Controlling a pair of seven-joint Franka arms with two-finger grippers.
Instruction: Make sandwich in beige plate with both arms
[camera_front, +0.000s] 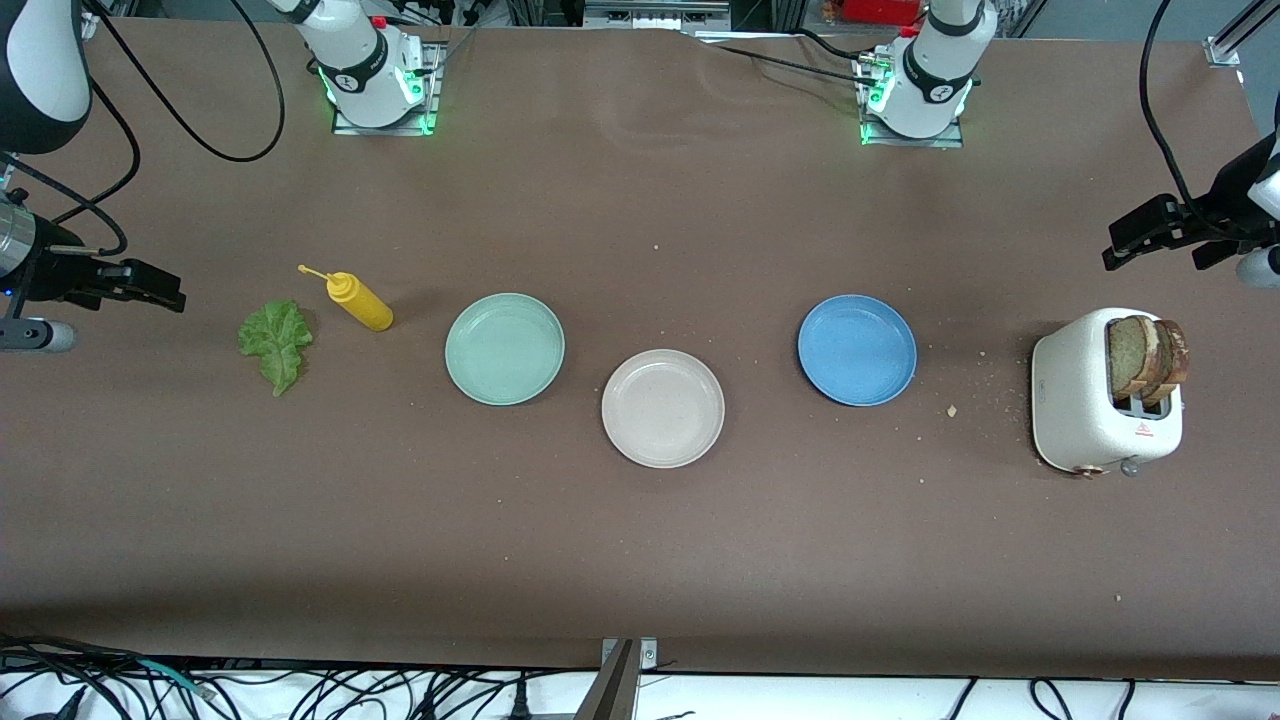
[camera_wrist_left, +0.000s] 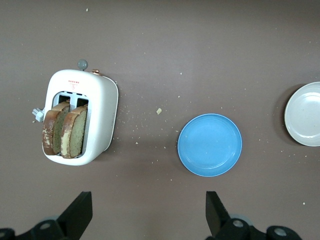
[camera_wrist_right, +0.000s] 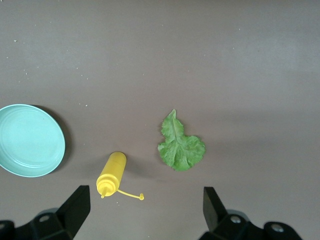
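Where toaster (camera_wrist_left: 100, 115) shows red print, unreadable, bread slices (camera_wrist_left: 65, 131) inside

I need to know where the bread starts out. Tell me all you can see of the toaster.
The toaster is a small white two-slot model, glossy like plastic or enamel, with a red mark on top, a grey knob and a lever. It stands upright at the left arm's end of the table, beside the blue plate. Two brown slices stick up from its slots. Crumbs lie around it. No gripper touches it.

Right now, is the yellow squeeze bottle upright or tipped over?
Upright. The yellow squeeze bottle stands upright on the table, beside the lettuce leaf, its cap dangling off the nozzle.
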